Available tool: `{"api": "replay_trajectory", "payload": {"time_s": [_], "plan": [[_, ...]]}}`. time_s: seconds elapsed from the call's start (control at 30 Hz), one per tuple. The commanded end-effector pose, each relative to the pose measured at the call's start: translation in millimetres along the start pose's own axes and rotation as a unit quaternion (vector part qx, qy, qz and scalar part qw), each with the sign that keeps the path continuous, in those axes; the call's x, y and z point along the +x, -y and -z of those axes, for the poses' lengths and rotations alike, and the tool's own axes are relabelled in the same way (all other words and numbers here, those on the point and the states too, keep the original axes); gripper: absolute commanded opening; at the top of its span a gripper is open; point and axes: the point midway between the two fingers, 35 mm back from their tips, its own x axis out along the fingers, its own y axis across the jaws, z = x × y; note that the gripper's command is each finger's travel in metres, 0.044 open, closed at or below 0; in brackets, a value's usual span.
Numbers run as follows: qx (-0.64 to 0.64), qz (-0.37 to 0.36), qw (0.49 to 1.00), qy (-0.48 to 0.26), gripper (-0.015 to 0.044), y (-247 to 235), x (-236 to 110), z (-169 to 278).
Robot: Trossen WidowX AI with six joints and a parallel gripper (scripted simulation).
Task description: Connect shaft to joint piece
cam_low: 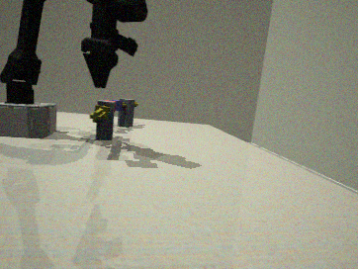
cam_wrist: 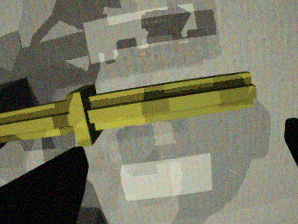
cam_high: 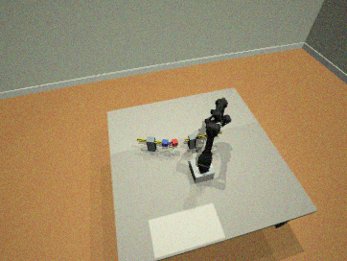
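The fixed block (cam_high: 151,143) (cam_low: 126,114) carries a yellow shaft ending in a blue hinge part (cam_high: 165,142) and the red joint piece (cam_high: 174,142). The second block (cam_high: 193,141) (cam_low: 104,124) holds the second yellow shaft (cam_high: 200,136) (cam_low: 99,114) (cam_wrist: 166,99), which lies across the wrist view with a collar (cam_wrist: 80,117) towards the left and its free end at the right. My gripper (cam_low: 100,79) (cam_wrist: 188,144) (cam_high: 208,130) is open and empty. It hangs above the outer part of the second shaft, fingers pointing down and touching nothing.
The arm's grey base pedestal (cam_high: 202,175) (cam_low: 27,120) stands just in front of the second block. A flat white rectangle (cam_high: 186,229) lies near the table's front edge. The table (cam_high: 259,173) drops off to an orange floor on all sides.
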Motion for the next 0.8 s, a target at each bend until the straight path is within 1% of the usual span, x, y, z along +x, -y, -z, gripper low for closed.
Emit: {"api": "replay_trajectory", "payload": {"time_s": [0.0, 0.37, 0.77], "plan": [[0.003, 0.001, 1.0, -0.005, 0.044, 2, 2, 1], [0.186, 0.003, 0.982, -0.016, 0.044, 3, 20, 0], [0.382, 0.011, 0.924, -0.027, 0.044, 4, 38, -1]]}}
